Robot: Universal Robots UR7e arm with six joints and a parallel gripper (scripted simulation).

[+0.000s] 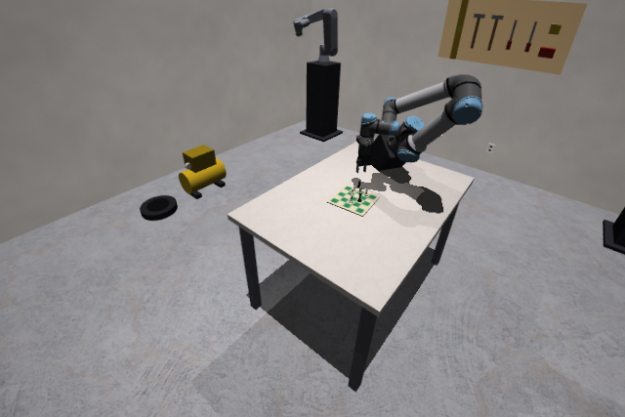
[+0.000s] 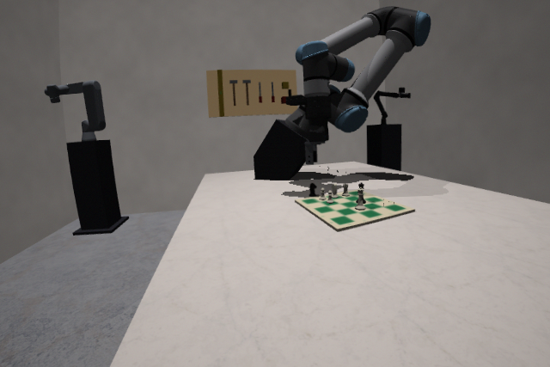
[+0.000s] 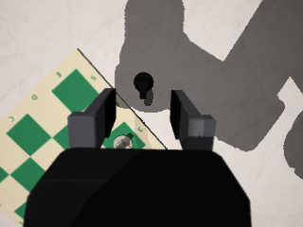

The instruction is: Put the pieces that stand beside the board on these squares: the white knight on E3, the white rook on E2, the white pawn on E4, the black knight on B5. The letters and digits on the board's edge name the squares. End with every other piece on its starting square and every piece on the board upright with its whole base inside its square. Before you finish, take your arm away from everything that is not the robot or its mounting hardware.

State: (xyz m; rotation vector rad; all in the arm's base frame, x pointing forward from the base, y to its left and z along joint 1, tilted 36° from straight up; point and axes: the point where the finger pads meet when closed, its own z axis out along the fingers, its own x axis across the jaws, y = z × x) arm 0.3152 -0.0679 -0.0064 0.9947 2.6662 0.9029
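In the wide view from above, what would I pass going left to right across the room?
Flat black tyre-like ring on the floor → yellow drum-shaped machine → grey spare arm on a tall black pedestal → green-and-cream chessboard → the working arm's open black claw → tan wall board with hanging tools.

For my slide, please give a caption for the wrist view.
Open gripper above a black piece standing on the table beside the chessboard.
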